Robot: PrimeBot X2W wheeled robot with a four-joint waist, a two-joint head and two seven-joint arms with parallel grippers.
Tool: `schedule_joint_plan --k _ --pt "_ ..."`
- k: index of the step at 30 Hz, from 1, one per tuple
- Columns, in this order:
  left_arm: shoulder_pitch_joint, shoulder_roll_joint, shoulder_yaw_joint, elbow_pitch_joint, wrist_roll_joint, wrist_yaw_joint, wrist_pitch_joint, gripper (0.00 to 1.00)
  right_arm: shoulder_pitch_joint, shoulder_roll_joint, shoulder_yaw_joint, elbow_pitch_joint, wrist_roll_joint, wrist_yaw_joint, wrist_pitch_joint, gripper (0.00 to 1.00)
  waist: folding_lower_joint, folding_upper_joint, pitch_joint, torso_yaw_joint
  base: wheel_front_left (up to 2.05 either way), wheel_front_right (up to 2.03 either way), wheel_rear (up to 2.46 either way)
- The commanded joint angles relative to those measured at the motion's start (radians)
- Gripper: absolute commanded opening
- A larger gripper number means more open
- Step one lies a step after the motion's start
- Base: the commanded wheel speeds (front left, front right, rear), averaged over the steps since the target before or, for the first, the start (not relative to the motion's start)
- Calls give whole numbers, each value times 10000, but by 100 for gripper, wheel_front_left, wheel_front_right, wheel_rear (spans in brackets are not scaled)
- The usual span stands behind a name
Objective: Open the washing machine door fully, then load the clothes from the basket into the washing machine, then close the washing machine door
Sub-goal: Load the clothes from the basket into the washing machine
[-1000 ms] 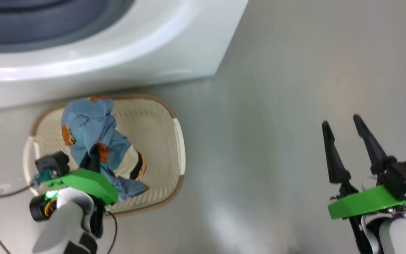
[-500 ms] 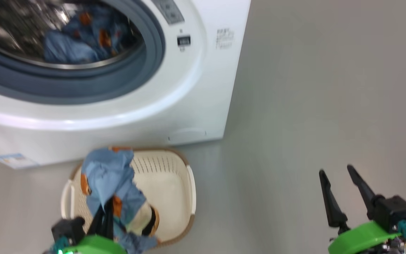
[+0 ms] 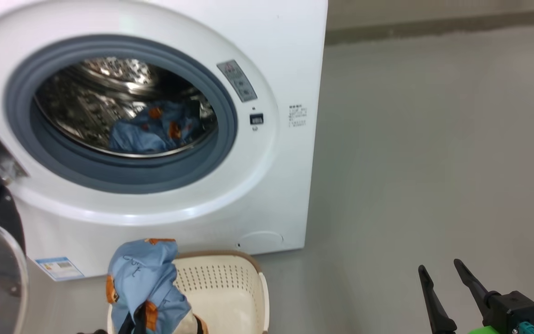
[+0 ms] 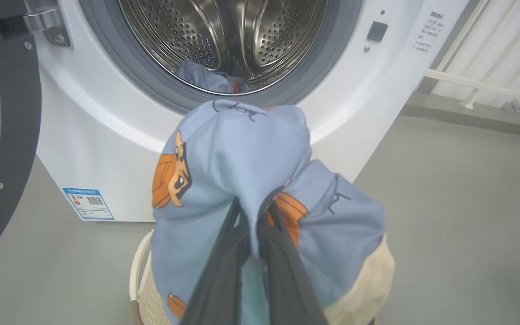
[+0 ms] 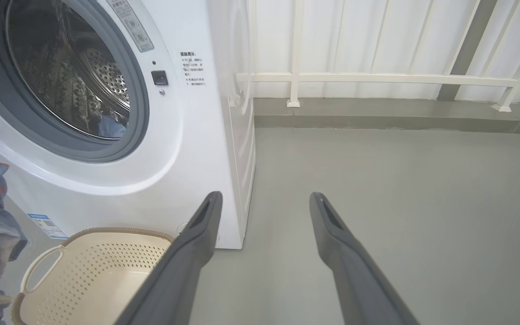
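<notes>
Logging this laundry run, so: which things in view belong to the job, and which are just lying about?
Job: washing machine, its open door, garment in the drum, clothes pinched by the left gripper, basket.
Just about: white railing, grey floor, the open right gripper, holding nothing.
</notes>
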Motion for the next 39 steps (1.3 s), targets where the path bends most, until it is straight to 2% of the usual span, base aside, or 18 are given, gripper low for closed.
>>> schedule_joint_plan --k 1,15,39 --pt "-18 249 301 -556 43 130 91 0 -132 -114 246 -336 -95 44 15 100 2 0 -430 147 0 0 0" --pt "259 413 217 -1201 -5 319 460 0 -114 -99 288 -396 -61 44 57 100 2 0 -475 137 0 0 0" --pt "-459 294 2 -563 -104 311 312 0 -321 -94 358 -445 -63 44 98 100 2 0 -114 148 0 0 0"
